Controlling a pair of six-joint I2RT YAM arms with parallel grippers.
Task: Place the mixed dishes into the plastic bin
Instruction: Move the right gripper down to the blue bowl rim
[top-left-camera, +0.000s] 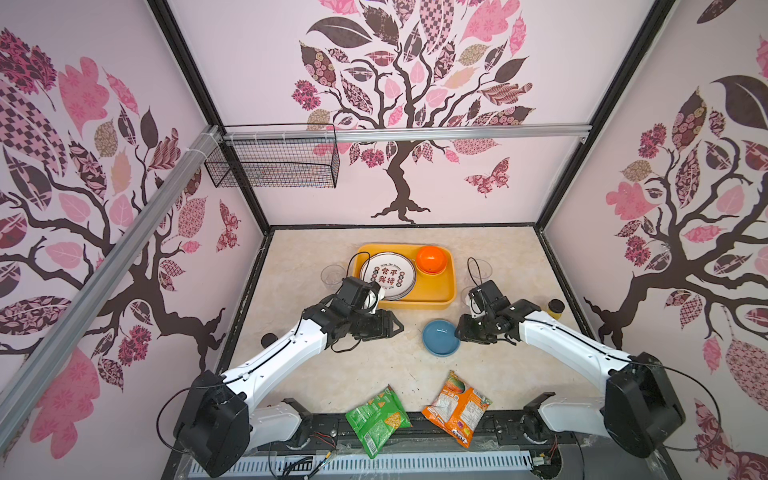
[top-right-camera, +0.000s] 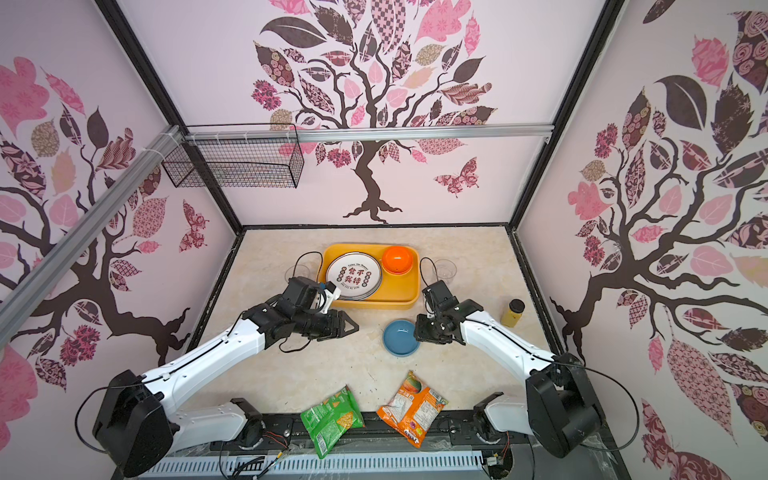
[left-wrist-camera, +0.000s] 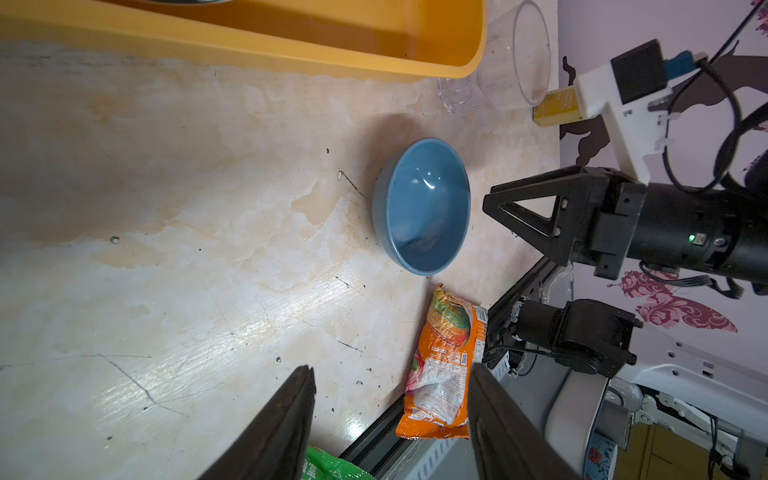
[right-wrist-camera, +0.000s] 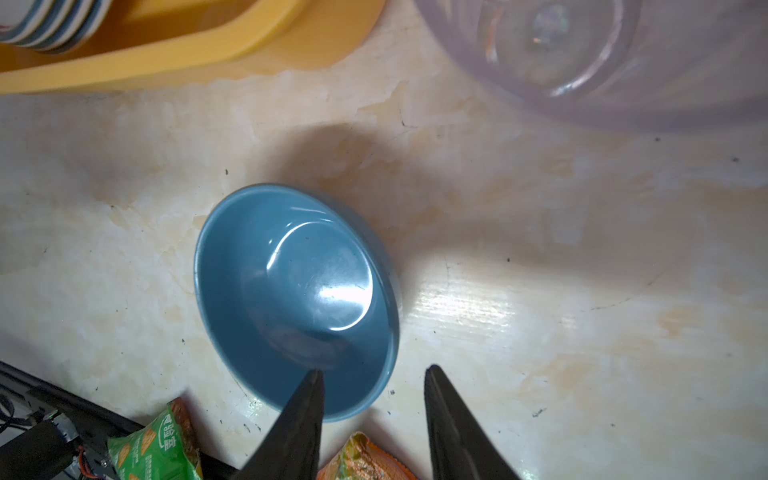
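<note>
The yellow-orange plastic bin (top-left-camera: 415, 306) sat at 12 o'clock on the marble-look table (top-left-camera: 365, 370), close to the back wall. Inside it, a stack of white plates (top-left-camera: 388, 276) with red and black Chinese characters filled the 9 o'clock half. An orange bowl (top-left-camera: 431, 258) occupied the 1 o'clock corner, seemingly mouth-down, though the top views were too small to be sure.

The blue bowl (top-left-camera: 441, 337) stood upright on the table outside the bin, at about 5 o'clock from it and apart from its front wall. One clear cup (top-left-camera: 332, 275) stood on the table at the bin's 9 o'clock side, and a second clear cup (top-left-camera: 482, 268) at its 3 o'clock side.

The right gripper (top-left-camera: 458, 331) hung at the blue bowl's 3 o'clock rim. In the right wrist view its fingers (right-wrist-camera: 299, 424) were partly spread, one over the bowl's inside and one outside it. They pinched nothing, and the left wrist view showed a gap between tips and rim.

The left gripper (top-left-camera: 395, 328) pointed toward 3 o'clock from the bowl's 9 o'clock side, apart from it. Its fingers (left-wrist-camera: 286, 419) were spread wide and empty.

A yellow bottle (top-left-camera: 555, 309) with a black cap stood near the 3 o'clock wall. A green snack bag (top-left-camera: 378, 422) and an orange snack bag (top-left-camera: 457, 409) lay side by side at the 6 o'clock edge. A black wire basket (top-left-camera: 274, 164) hung on the rail at 11 o'clock.
</note>
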